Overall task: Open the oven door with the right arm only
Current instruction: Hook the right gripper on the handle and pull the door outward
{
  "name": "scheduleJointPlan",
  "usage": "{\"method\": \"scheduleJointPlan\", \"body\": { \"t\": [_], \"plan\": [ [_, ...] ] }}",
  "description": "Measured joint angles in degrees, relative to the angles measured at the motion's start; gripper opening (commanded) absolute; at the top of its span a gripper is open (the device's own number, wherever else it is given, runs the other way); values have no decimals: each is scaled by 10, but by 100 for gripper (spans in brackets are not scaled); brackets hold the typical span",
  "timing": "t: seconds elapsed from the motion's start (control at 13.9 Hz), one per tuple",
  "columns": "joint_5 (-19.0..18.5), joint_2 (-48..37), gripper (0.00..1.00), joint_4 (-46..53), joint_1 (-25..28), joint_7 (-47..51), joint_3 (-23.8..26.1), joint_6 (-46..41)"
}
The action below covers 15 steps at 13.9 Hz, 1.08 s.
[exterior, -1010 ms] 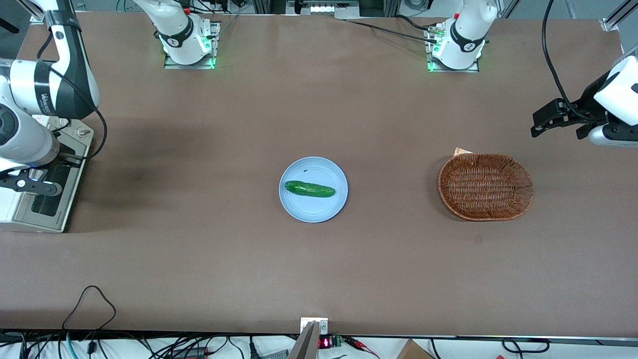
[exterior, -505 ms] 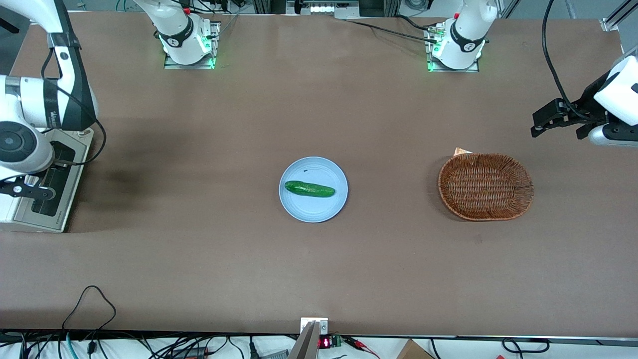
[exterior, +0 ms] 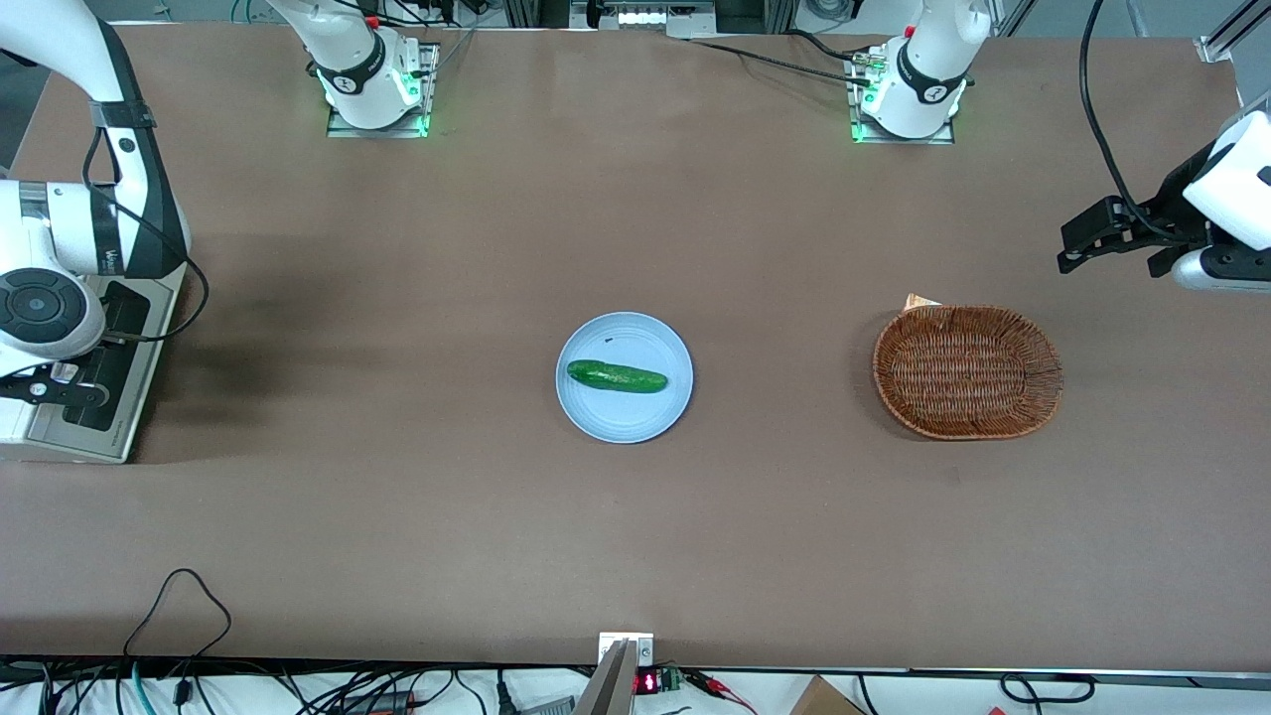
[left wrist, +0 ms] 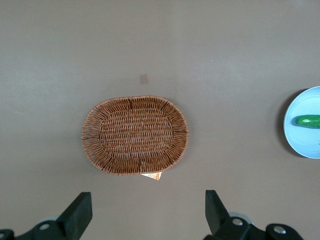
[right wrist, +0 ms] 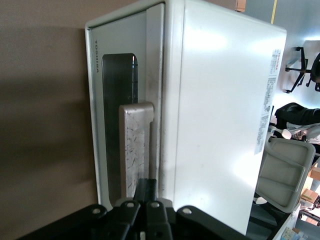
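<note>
The white toaster oven [exterior: 15,417] stands at the working arm's end of the table. Its oven door [exterior: 124,397], silver-grey with a dark window, looks closed against the white body [right wrist: 220,110]. In the right wrist view the door [right wrist: 112,100] carries a silver bar handle [right wrist: 136,145]. My right arm [exterior: 60,238] hangs over the oven. Its gripper [exterior: 84,392] is at the door. In the wrist view the gripper [right wrist: 148,190] is shut, with its two black fingers pressed together at the end of the handle, in the slot between the handle and the oven body.
A blue plate [exterior: 645,417] with a cucumber [exterior: 616,376] sits mid-table. A wicker basket [exterior: 967,371] lies toward the parked arm's end, also seen in the left wrist view [left wrist: 135,134]. A black cable [exterior: 179,596] loops near the table's front edge.
The right arm's wrist and gripper have shifted nearer the front camera along the oven door and slightly toward the table's end. The door has not visibly moved.
</note>
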Motion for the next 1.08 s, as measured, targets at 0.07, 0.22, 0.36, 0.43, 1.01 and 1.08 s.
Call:
{"method": "scheduleJointPlan", "body": {
  "t": [0.07, 0.22, 0.36, 0.43, 1.01, 1.08],
  "plan": [
    [0, 0, 0, 0, 0, 0, 0, 1],
    [0, 0, 0, -1, 0, 0, 0, 1],
    [0, 0, 0, -5, -1, 0, -1, 1],
    [0, 0, 0, -7, -1, 0, -3, 2],
    [-3, 1, 0, -13, -5, 0, -9, 14],
    [-3, 1, 0, -14, -5, 0, -10, 17]
  ]
}}
